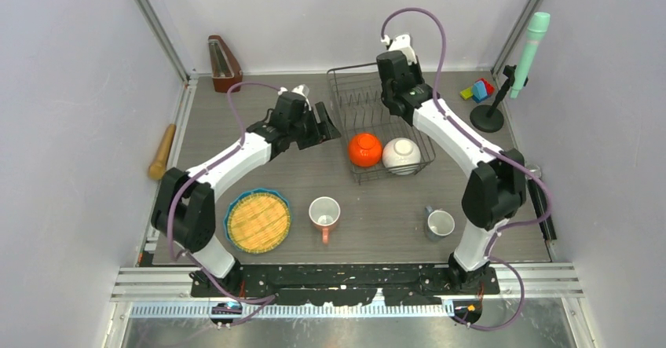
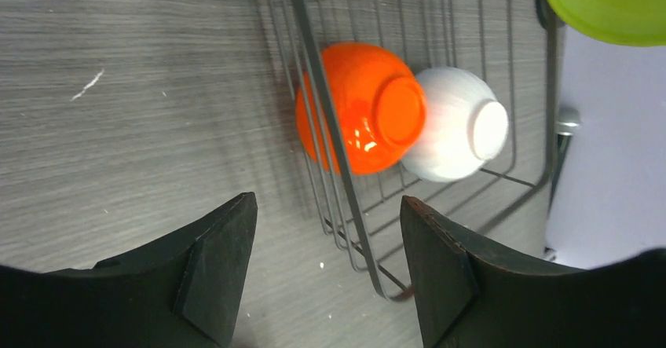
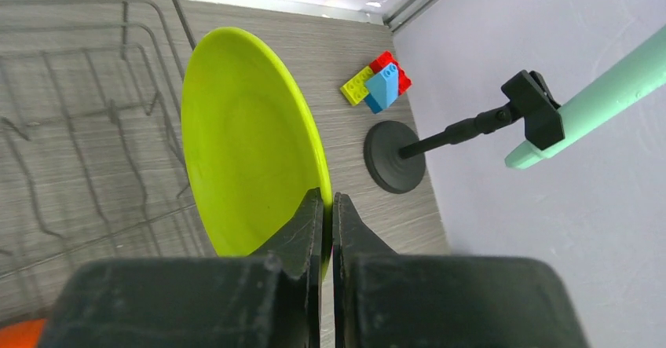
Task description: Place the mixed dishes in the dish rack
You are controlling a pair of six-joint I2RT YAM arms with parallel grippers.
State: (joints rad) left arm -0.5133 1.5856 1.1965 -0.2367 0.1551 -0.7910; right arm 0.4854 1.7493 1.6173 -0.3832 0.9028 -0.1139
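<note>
Right fingers [image 3: 302, 230] pinch the lime-green plate [image 3: 243, 144] upright over the dish rack [image 1: 361, 108]'s far end, left fingers [image 2: 216, 261] gaping empty.

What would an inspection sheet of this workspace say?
Surface: grey woodgrain tabletop, scuffed.
Job's things: orange bowl, white bowl inverted in dark wire dish rack; lime-green plate held at its far end; lattice-topped pie in blue dish, pink mug, grey-blue mug on tabletop.
Clutter: wooden rolling pin, coloured toy blocks, brown metronome, mint tube on stand.
Grippers: left gripper fingers apart, empty; right gripper fingers shut on plate.
Cables: purple cables, hanging in loops.
Surroundings: pale walls.
</note>
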